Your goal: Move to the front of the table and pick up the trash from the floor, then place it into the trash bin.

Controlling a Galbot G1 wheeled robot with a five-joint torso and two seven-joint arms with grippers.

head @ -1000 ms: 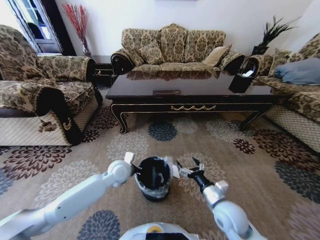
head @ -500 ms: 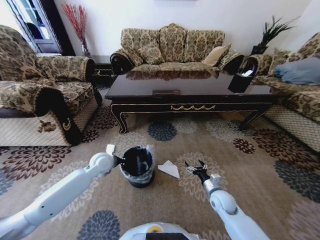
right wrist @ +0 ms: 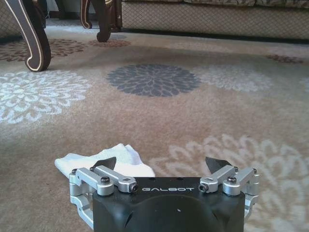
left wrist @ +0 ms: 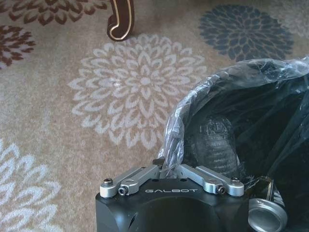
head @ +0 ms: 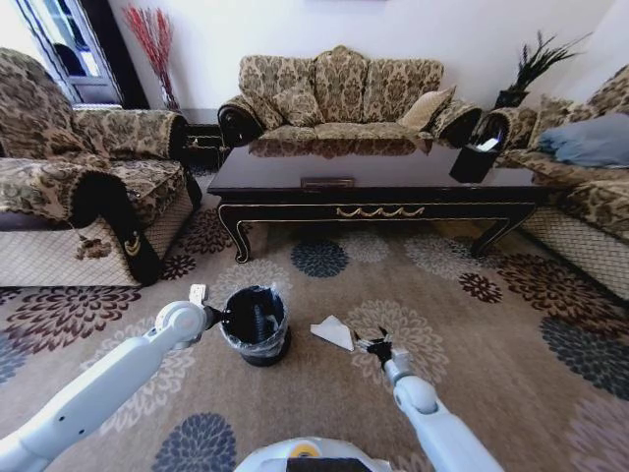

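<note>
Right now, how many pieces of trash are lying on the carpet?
1: a white paper piece on the carpet between the trash bin and the right gripper. Others may be hidden; a bottle already sits inside the bin.

Carpet (head: 511, 344) is tan with big flower medallions in white, slate blue and dark maroon. The trash bin (head: 255, 324) is black, with a clear crinkly liner around its rim. The paper piece (head: 333, 332) is plain white. The coffee desk (head: 373, 177) is glossy dark brown with gold trim and a gold swag ornament on the front rail. Sofas (head: 339, 88) are olive-gold damask. Both end effectors have black housings with silver finger links: left (left wrist: 166, 171), right (right wrist: 164, 166).
</note>
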